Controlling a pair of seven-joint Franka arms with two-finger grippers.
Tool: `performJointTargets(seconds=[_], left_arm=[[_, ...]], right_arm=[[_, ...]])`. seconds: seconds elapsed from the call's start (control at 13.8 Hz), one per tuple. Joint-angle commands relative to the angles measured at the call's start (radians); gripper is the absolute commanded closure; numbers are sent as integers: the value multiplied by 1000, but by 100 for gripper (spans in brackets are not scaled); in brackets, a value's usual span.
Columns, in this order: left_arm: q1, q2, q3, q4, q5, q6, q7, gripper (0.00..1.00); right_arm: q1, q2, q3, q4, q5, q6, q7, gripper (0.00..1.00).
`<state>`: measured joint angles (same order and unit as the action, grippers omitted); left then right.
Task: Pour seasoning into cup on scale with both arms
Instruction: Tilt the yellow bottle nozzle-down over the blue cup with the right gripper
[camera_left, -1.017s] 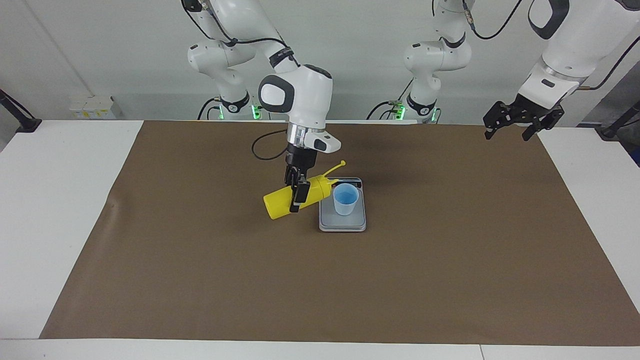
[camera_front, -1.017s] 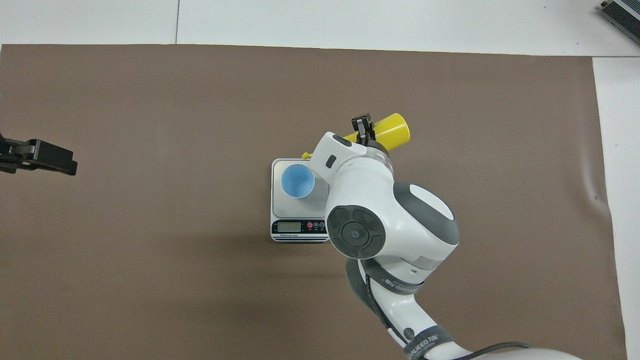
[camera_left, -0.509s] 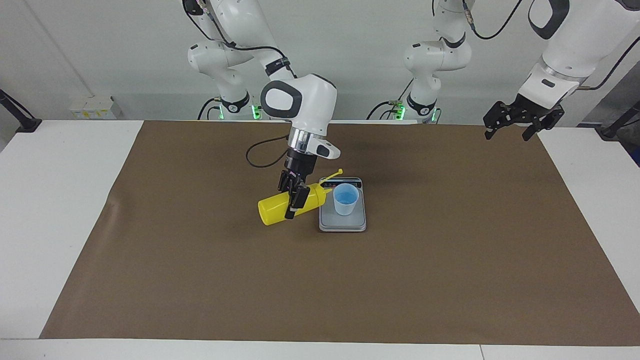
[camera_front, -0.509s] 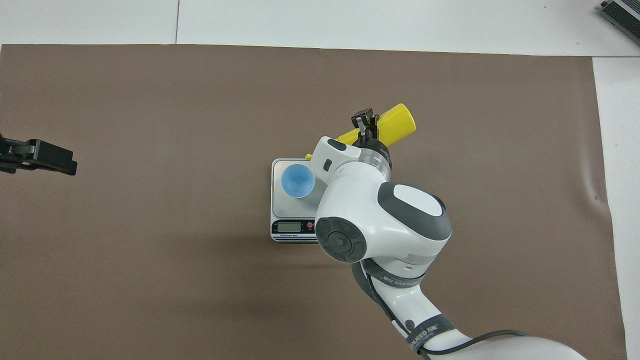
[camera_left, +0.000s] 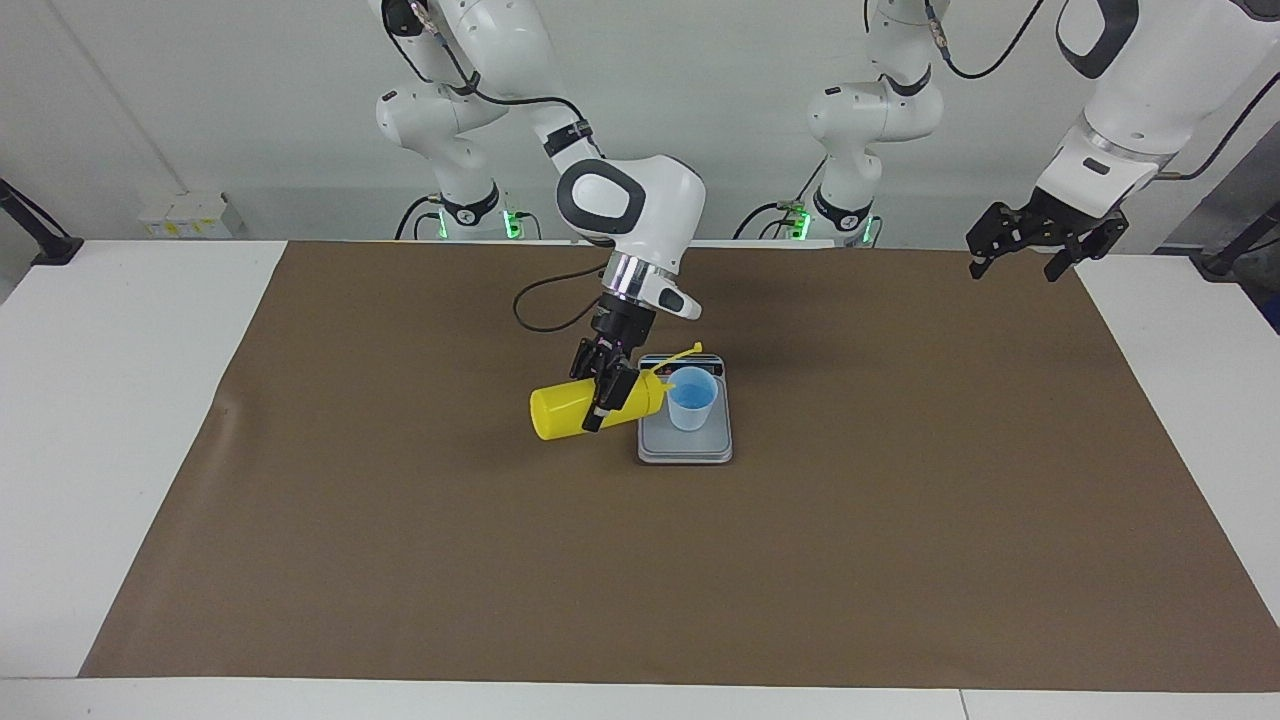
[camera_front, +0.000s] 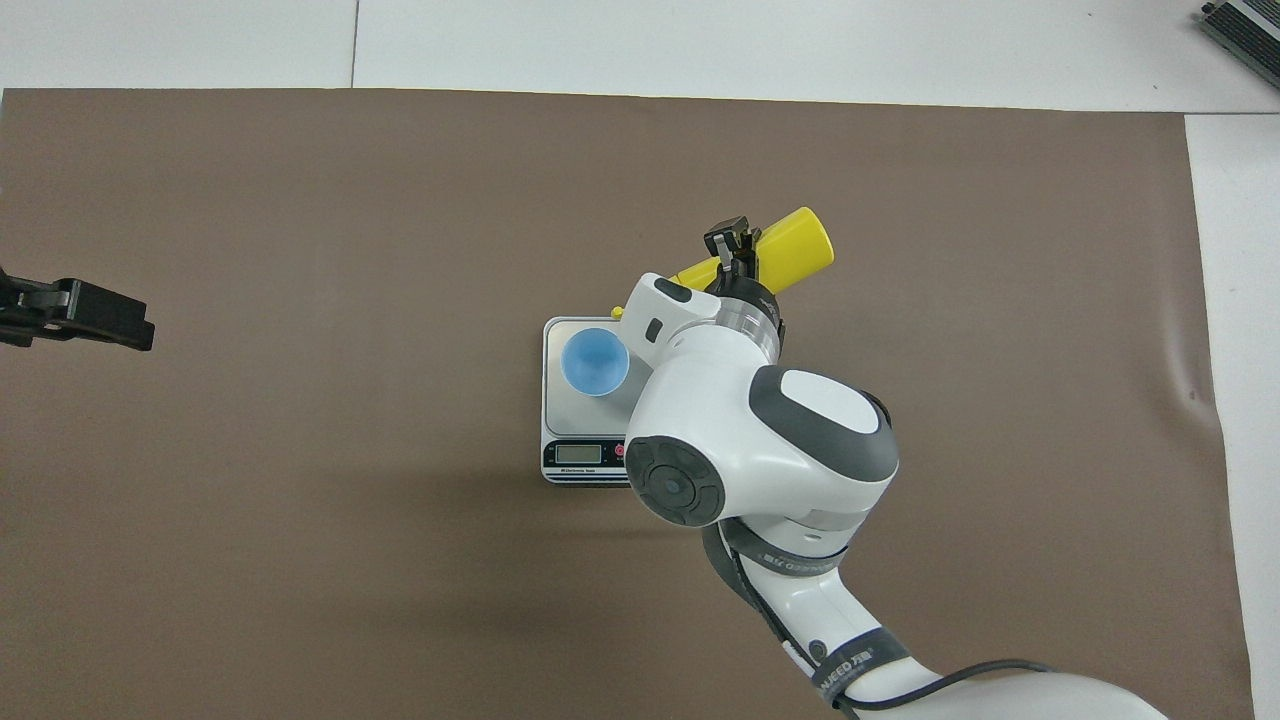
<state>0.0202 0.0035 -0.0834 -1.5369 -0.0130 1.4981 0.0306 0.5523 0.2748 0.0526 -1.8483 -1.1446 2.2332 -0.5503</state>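
1. While the right end effector (camera_left: 605, 385) clamped the seasoning bottle (camera_left: 590, 405) about its middle, the bottle lay nearly on its side in the air, its nozzle at the rim of the cup (camera_left: 691, 397) and its base out over the brown mat (camera_left: 400, 500) toward the right arm's end of the surface.
2. The cup stood upright on the weighing plate of the scale (camera_left: 685, 445), whose display strip lay at the end nearer the robots.
3. The left end effector (camera_left: 1040, 240) waited in the air over the mat's edge at the left arm's end, fingers spread and holding nothing.
4. By its look, the bottle was soft squeeze plastic, light and smooth, so it would likely give under the fingers and could twist or slide in a mid-body hold.
5. A hold across the cylindrical wall near the middle, as shown, seemed sound; the dome and the thin cap strap (camera_left: 672, 357) offered no purchase.
6. The cup appeared thin and very light, so a nudge from the nozzle could tip it or shift it on the plate.
7. Whether anything was flowing could not be told.
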Motion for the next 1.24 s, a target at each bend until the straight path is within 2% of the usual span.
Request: performJointTargets(seconds=[0.0, 0.15, 0.36, 1.16], left_arm=[[10, -27, -6, -29, 14, -4, 14, 0], [10, -28, -4, -29, 14, -4, 14, 0], [10, -28, -6, -29, 14, -4, 14, 0], [10, -28, -4, -29, 14, -4, 14, 0]], right_arm=[[29, 23, 0, 27, -67, -49, 62, 100], [63, 40, 0, 27, -115, -111, 168, 100], [64, 41, 3, 24, -119, -115, 184, 100], [51, 54, 3, 6, -168, -49, 210, 100]])
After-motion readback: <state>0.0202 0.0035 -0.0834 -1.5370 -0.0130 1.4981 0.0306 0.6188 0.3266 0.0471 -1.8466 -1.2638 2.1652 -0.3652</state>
